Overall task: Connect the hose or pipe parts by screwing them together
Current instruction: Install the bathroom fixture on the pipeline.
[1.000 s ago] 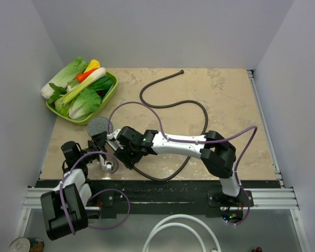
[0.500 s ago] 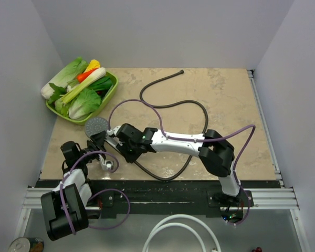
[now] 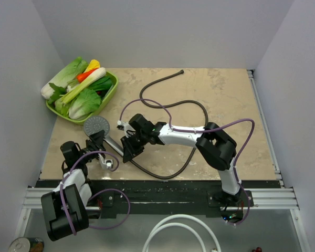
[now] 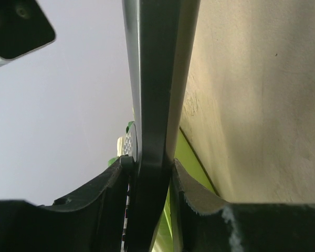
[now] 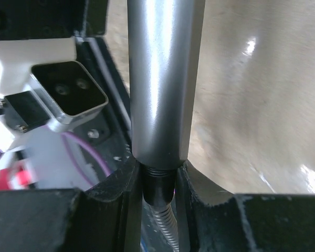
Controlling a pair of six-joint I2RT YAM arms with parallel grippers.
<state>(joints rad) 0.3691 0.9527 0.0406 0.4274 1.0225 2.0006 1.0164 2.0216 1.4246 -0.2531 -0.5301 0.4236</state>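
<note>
The grey shower-head disc [image 3: 96, 125] sits at the left of the table, its silver handle [image 3: 113, 139] slanting down to the right. My left gripper [image 3: 98, 143] is shut on the handle near the disc; in the left wrist view the dark handle [image 4: 156, 94] fills the gap between the fingers of that gripper [image 4: 152, 176]. My right gripper [image 3: 129, 150] is shut on the hose's black end nut [image 5: 158, 184], which sits against the handle's threaded end [image 5: 163, 79]. The dark-brown hose [image 3: 197, 113] loops across the table to its free end [image 3: 181, 71].
A green tray [image 3: 111, 88] of vegetables stands at the back left, close behind the disc. Grey walls close in the table on three sides. A thick white tube [image 3: 173, 230] and a can [image 3: 25, 244] lie below the front rail. Purple cables arch over both arms.
The right gripper has closed on the hose nut at the handle's end. Its wrist has swung to the right and back, and the disc has shifted slightly left.
</note>
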